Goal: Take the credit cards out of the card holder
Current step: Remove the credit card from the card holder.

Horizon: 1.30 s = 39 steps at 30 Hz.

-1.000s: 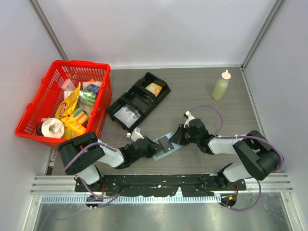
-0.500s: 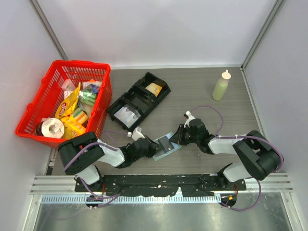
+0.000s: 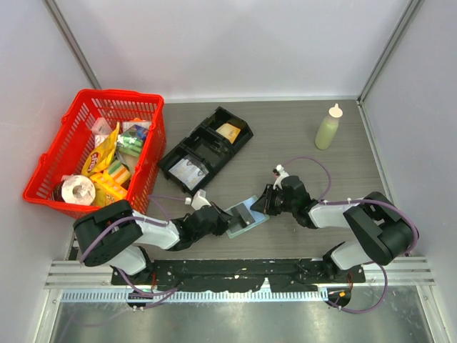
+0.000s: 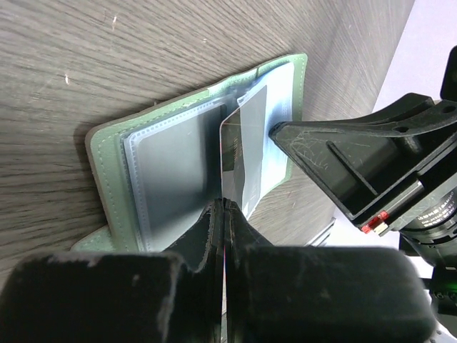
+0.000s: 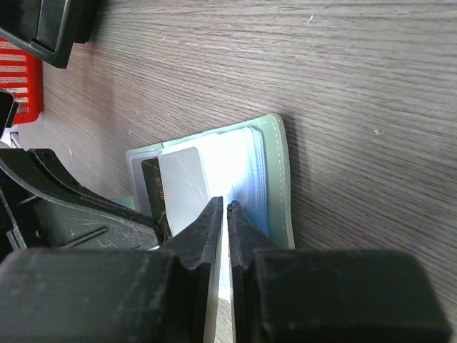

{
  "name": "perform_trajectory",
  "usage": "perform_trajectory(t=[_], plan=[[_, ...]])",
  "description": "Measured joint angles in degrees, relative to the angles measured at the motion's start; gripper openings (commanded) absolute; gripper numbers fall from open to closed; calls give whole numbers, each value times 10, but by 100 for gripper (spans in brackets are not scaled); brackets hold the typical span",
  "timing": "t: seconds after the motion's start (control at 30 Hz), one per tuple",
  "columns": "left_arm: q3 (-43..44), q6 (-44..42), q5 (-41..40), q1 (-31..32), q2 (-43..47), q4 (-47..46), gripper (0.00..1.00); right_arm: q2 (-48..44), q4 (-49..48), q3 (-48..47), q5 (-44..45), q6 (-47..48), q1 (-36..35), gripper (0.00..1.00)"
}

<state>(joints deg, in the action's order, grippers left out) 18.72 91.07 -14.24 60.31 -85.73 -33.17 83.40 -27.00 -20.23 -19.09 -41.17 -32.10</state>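
The left tool is closed to a slit, and the near edge of a card is pinched in it. The right tool is likewise shut. A thin pale leaf of the holder is clamped in it, as far as can be judged.

The holder is laid open on the worktop at about 6 o'clock in the top view, near the front edge. The left tool is set at its 9 o'clock side and the right tool at its 3 o'clock side. The card is seen tilted up from the clear sleeves and appears partly out of its pocket.

The step in hand is judged to be the withdrawal of one card. A straight pull toward 8 o'clock, along the line of the pocket, is called for next, with the holder kept pinned by the right tool so that it is not dragged along. How many cards are left inside cannot be told.

The worktop is a dark grey, matt wood grain. A red basket is set at 10 o'clock from the holder, a black tray at 11 o'clock and a bottle at 2 o'clock. The space is closed in by pale walls with metal posts.
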Motion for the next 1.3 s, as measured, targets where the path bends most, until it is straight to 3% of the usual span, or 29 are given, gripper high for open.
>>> perform_trajectory(t=[0.07, 0.13, 0.33, 0.4, 0.57, 0.8, 1.0, 1.3], plan=[[0, 1, -1, 0, 1, 6, 21, 0, 0, 0, -1, 0, 1, 13], [0, 3, -2, 0, 1, 7, 26, 0, 0, 0, -1, 0, 1, 13], [0, 7, -2, 1, -9, -16, 28, 1, -5, 3, -1, 0, 1, 12], [0, 10, -3, 1, -17, -28, 26, 1, -6, 3, -1, 0, 1, 13], [0, 17, -4, 1, -31, -39, 3, 1, -6, 3, -1, -1, 1, 13], [-20, 28, -13, 1, 5, -29, 0, 2, -7, 3, -4, -4, 3, 13], [-24, 17, -18, 1, 94, 63, 0, 4, -8, 3, -6, -7, 5, 13], [15, -59, -27, 5, 252, 307, 0, -26, 36, 2, 5, 1, 5, 14]])
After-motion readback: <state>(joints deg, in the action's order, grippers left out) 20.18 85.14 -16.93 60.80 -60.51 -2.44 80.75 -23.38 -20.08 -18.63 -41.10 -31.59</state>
